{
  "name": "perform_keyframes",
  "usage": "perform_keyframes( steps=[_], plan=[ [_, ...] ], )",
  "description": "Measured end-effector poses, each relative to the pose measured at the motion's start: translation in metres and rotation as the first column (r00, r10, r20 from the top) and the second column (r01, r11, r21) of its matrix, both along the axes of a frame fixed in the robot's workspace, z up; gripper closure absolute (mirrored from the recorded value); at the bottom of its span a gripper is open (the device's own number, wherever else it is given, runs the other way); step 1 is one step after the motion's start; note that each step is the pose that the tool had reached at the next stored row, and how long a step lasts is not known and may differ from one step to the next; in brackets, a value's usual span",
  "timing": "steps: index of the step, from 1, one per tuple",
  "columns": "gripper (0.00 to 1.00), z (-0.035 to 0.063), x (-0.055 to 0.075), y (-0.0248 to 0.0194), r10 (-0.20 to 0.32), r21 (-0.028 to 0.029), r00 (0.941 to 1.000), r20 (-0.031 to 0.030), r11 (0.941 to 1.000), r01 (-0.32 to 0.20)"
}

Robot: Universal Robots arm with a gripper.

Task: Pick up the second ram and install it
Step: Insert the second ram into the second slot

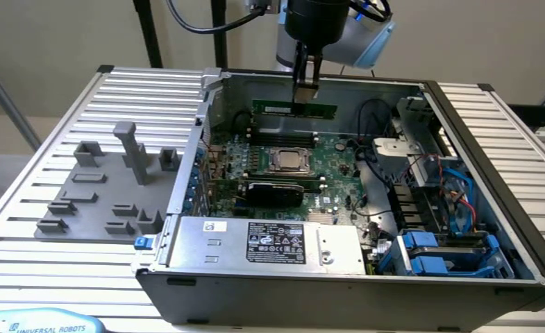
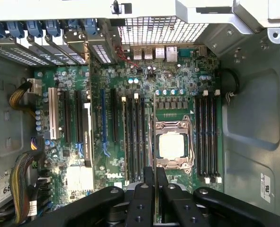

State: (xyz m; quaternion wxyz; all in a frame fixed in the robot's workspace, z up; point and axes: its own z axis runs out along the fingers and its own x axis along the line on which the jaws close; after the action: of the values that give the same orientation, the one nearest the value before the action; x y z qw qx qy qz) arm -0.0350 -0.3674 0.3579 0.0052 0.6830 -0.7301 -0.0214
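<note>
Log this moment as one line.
claw: shut on second ram | position: held level above motherboard | install: not yet seated

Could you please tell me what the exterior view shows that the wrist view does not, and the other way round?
Exterior view: the second ram held in the gripper above the case, the grey fixture blocks, the power supply. Wrist view: the rear ports and memory slots flanking the CPU socket. Both: the gripper, the CPU socket, the motherboard.

Open room lay over the motherboard [image 1: 335, 161] at centre frame, hemmed by the power supply [image 1: 263, 243] below, the drive cage [image 1: 443, 253] lower right, and the second ram [image 1: 274, 109] hanging above.
</note>
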Motion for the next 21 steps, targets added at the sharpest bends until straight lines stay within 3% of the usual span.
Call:
perform_keyframes(
  steps=[5, 7, 9, 21],
  plan=[
    [0.87, -0.0002, 0.000, 0.0000, 0.000, 0.0000, 1.0000, 0.0003, 1.0000, 0.000],
    [0.87, -0.0031, -0.001, 0.0002, 0.000, -0.0002, 1.0000, 0.0066, 1.0000, 0.000],
    [0.87, -0.0067, -0.003, 0.0004, 0.000, -0.0003, 1.0000, 0.0090, 1.0000, 0.000],
    [0.87, -0.0286, -0.009, 0.0002, 0.000, -0.0003, 1.0000, 0.0093, 1.0000, 0.000]
  ],
)
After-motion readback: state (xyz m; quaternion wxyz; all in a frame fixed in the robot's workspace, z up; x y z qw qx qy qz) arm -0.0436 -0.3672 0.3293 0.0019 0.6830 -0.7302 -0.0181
